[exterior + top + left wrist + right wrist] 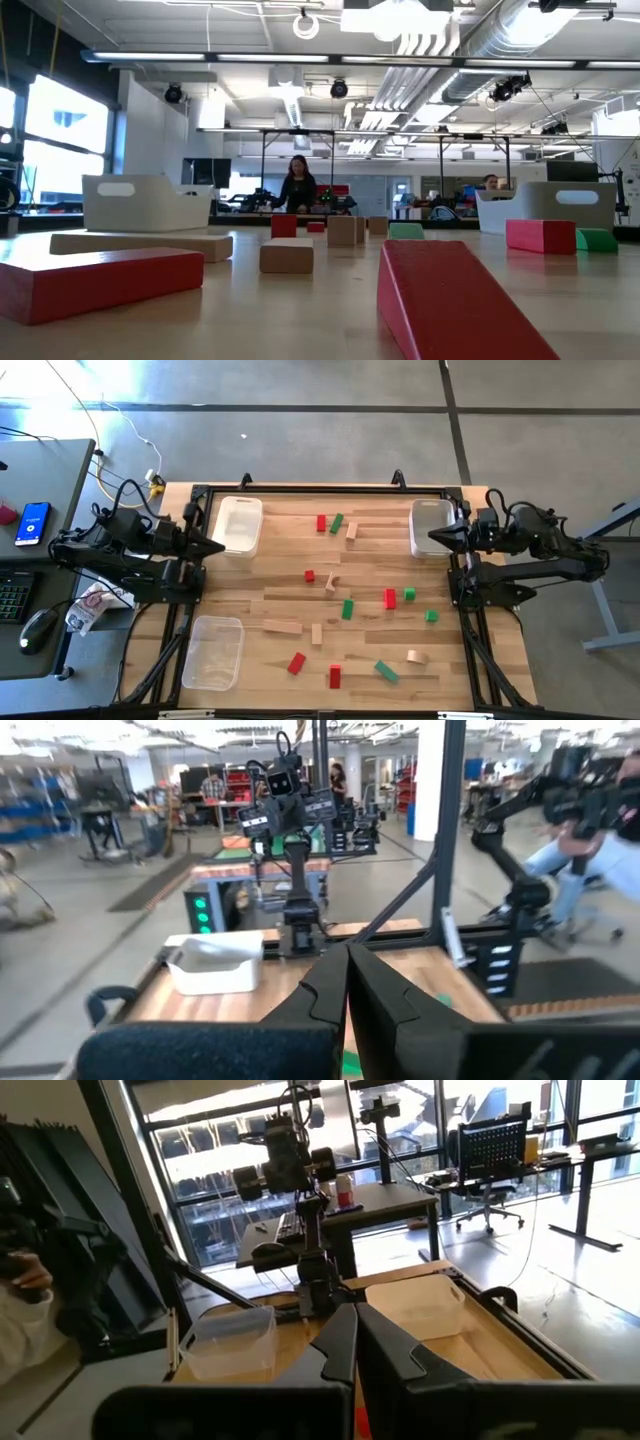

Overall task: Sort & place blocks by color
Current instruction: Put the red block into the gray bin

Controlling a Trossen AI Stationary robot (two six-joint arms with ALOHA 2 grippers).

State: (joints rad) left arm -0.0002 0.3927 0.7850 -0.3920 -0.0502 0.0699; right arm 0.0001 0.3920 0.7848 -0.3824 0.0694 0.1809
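Note:
Red, green and plain wood blocks lie flat and scattered over the wooden table (290, 560): a red one (321, 523) and a green one (336, 523) at the far side, a red one (390, 598) in the middle, a long wood bar (282, 627) and a green one (386, 671) nearer. In the low view a red bar (100, 280) and a red wedge-like block (450, 300) lie closest. My left gripper (218, 547) (347, 970) hovers shut at the table's left edge, pointing level toward the middle. My right gripper (432, 537) (355, 1330) is shut and mirrors it at the right edge. Neither holds anything.
Three bins stand on the table: far left (238, 525), near left (212, 652), far right (432, 525). A desk with a phone (33, 523) stands left of the table. People show in the room behind (298, 185).

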